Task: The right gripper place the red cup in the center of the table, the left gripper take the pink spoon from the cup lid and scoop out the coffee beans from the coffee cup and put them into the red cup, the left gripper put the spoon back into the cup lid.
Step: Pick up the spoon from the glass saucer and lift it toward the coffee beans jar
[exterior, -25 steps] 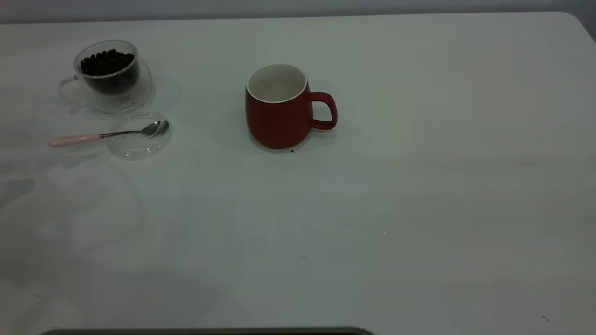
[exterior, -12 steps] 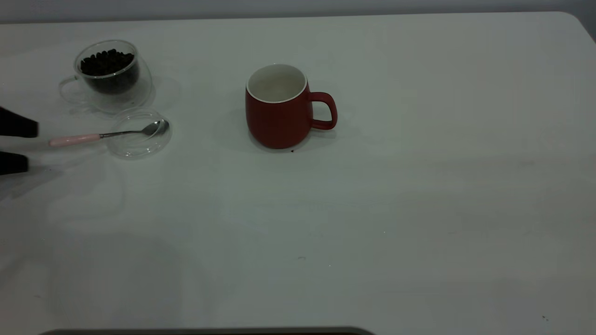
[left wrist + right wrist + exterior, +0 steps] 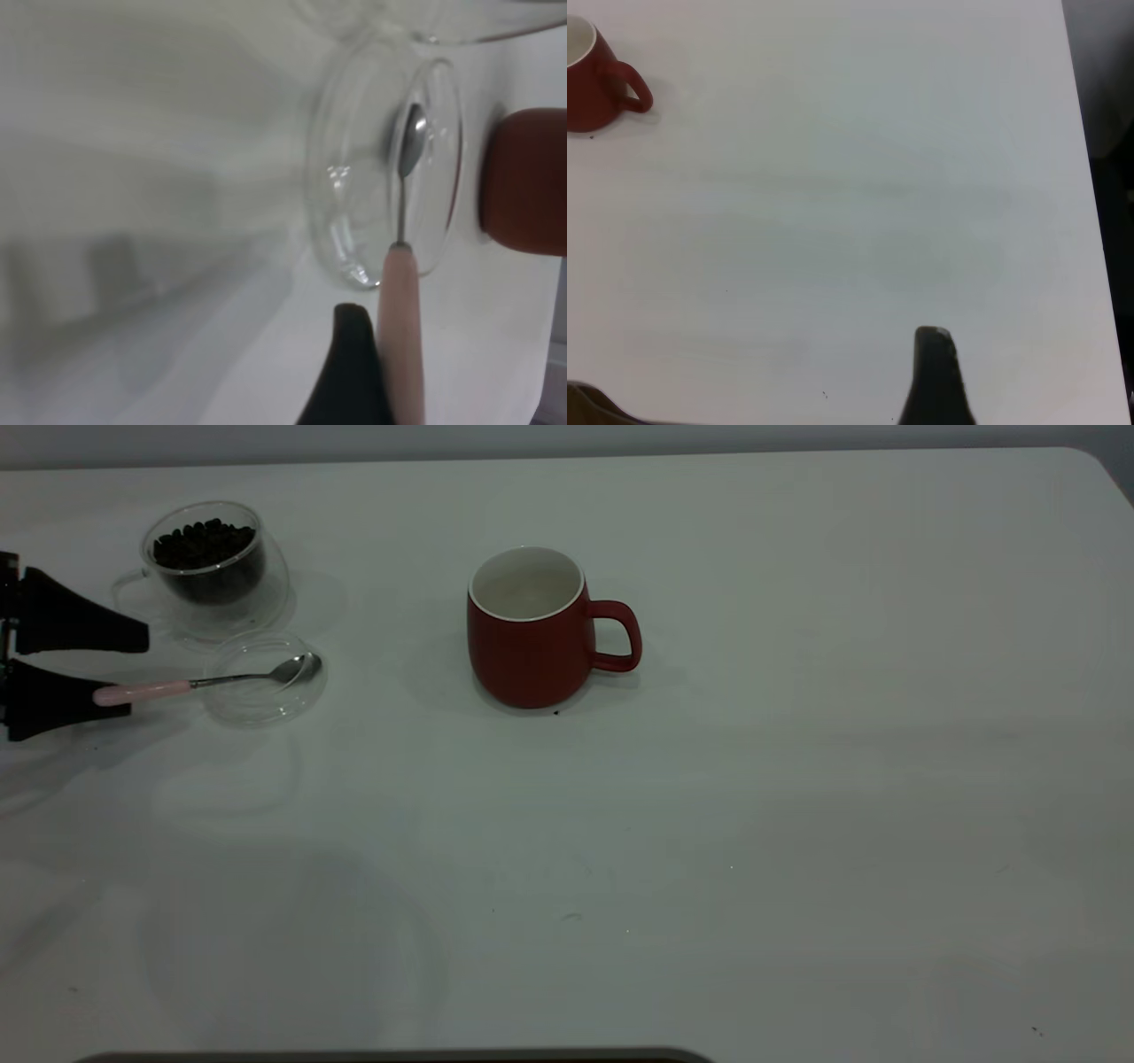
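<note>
Left gripper point(image 3: 133, 669) at the table's point(image 3: 797, 824) left edge, jaws apart, straddling the spoon's point(image 3: 208, 681) pink handle end: one finger point(image 3: 84, 622) on the far side, the other under or beside the handle tip. Not clamped yet. In the left wrist view one finger point(image 3: 350, 372) sits just beside the handle; whether it touches, I can't tell.

Spoon: long axis runs left-right across the table, handle toward the gripper, metal bowl resting in the lid point(image 3: 266, 679) pointing toward the red cup point(image 3: 530, 633). Handle overhangs the lid rim, tip near the table.

Handling guess: light, stiff, thin, smooth handle, so it may pivot or slip in the jaws. Grip on the pink part, not too near the tip, to limit twist when loaded with beans. Lid is glass, light, likely slides if the spoon drags.

Coffee cup point(image 3: 213, 567) with beans point(image 3: 204, 545) sits just behind the lid, close to touching. Red cup around table centre, upright, empty, handle pointing right.

Right gripper point(image 3: 939, 376) is parked well off from the red cup; I can't tell its jaw state.
</note>
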{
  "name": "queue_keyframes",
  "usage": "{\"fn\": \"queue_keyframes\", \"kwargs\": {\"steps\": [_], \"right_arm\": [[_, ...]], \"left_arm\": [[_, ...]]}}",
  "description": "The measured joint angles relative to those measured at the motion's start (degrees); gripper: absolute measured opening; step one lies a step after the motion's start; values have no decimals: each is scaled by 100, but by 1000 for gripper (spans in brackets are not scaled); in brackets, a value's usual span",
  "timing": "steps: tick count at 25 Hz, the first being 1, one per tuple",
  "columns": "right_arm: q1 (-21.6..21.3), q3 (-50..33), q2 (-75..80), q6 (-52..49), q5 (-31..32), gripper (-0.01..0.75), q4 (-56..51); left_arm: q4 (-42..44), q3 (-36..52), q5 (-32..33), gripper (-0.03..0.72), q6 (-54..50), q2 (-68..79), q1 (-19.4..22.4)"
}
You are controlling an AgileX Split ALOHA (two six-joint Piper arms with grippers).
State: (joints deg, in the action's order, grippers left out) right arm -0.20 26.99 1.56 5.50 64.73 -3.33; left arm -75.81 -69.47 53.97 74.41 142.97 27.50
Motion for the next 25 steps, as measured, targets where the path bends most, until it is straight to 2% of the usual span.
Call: {"fn": "queue_keyframes", "kwargs": {"steps": [7, 13, 21, 25], "right_arm": [[0, 0, 0, 0, 0, 591, 0], [0, 0, 0, 0, 0, 591, 0], [0, 0, 0, 0, 0, 591, 0], [0, 0, 0, 0, 0, 591, 0]], "left_arm": [[-146, 0, 233, 637, 0, 0, -50], [-151, 0, 262, 451, -5, 0, -50], [-151, 0, -49, 138, -5, 0, -50], [-151, 0, -79, 124, -5, 0, -38]]}}
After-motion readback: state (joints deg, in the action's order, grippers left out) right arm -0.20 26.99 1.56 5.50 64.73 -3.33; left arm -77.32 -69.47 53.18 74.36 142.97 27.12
